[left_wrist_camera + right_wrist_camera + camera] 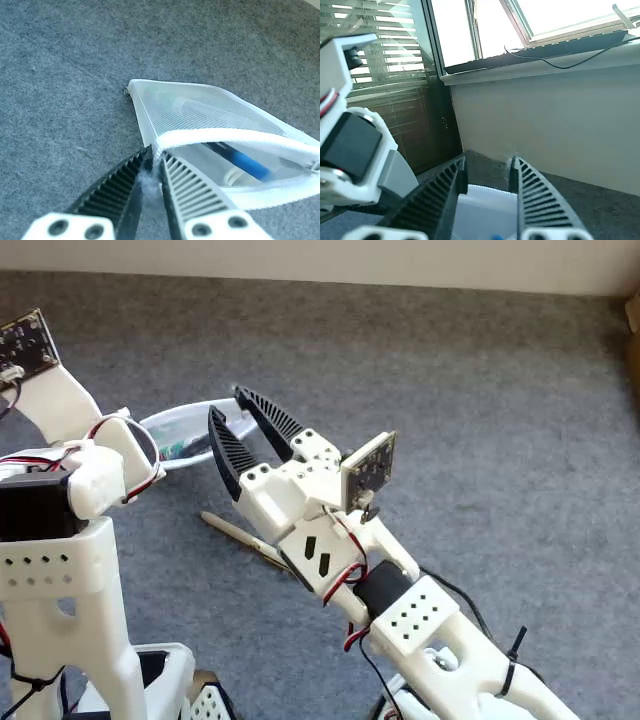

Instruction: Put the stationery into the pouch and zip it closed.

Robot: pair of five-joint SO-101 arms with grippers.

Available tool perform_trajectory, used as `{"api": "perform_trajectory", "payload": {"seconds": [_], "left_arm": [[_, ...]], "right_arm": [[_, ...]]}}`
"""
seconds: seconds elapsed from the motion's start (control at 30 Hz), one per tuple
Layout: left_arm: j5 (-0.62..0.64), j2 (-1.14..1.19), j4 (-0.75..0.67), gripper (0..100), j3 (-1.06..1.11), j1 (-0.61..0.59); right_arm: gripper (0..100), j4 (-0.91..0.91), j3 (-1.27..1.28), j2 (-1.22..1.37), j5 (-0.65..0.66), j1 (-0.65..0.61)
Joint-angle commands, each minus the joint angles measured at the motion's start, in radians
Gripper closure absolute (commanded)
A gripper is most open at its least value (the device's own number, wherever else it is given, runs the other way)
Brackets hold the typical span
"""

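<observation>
Mesh pouch (200, 107) half hides what seems a blue pen (247, 164).

You have grey carpet-like table covering (480, 390) underneath. Behind it: pale wall below white windowsill (560, 115), slatted window blinds (400, 75) beside it, thin black cable (560, 67) drooping off sill.

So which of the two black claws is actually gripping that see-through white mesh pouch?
The left gripper: its jaws are pinched shut on the white mesh pouch at its rim. The right gripper hangs open over the pouch, gripping nothing.
</observation>
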Motion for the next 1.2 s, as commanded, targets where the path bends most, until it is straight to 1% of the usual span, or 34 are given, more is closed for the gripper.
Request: {"api": "perform_trajectory", "payload": {"seconds": [0.0, 0.07, 0.27, 0.57, 0.67, 0.77, 0.9, 0.97, 1.07, 1.17], "left_arm": [[0.000, -0.004, 0.003, 99, 0.012, -0.019], [0.000, -0.004, 0.003, 99, 0.012, -0.019], [0.000, -0.004, 0.002, 99, 0.012, -0.019], [0.000, -0.002, 0.002, 99, 0.012, -0.019], [0.005, -0.002, 0.000, 99, 0.012, -0.054], [0.008, -0.002, -0.003, 99, 0.012, -0.107], [0.009, -0.002, -0.003, 99, 0.012, -0.134], [0.009, -0.002, -0.003, 99, 0.012, -0.137], [0.009, -0.002, -0.003, 99, 0.012, -0.137], [0.009, -0.002, -0.003, 99, 0.012, -0.139]], "right_arm": [[85.5, -0.012, -0.001, -0.097, 0.008, -0.024], [85.6, 0.016, 0.010, -0.150, 0.008, -0.027], [85.6, 0.259, 0.008, -0.275, 0.006, -0.050], [85.7, 0.430, 0.005, -0.328, 0.011, -0.050], [85.7, 0.492, -0.015, -0.326, 0.011, -0.050], [85.7, 0.639, -0.081, -0.326, 0.011, -0.050], [85.7, 0.809, -0.177, -0.325, 0.012, -0.050], [85.7, 0.845, -0.199, -0.323, 0.021, -0.061], [85.7, 0.851, -0.197, -0.323, 0.100, -0.117], [85.7, 0.851, -0.156, -0.323, 0.117, -0.166]]}}
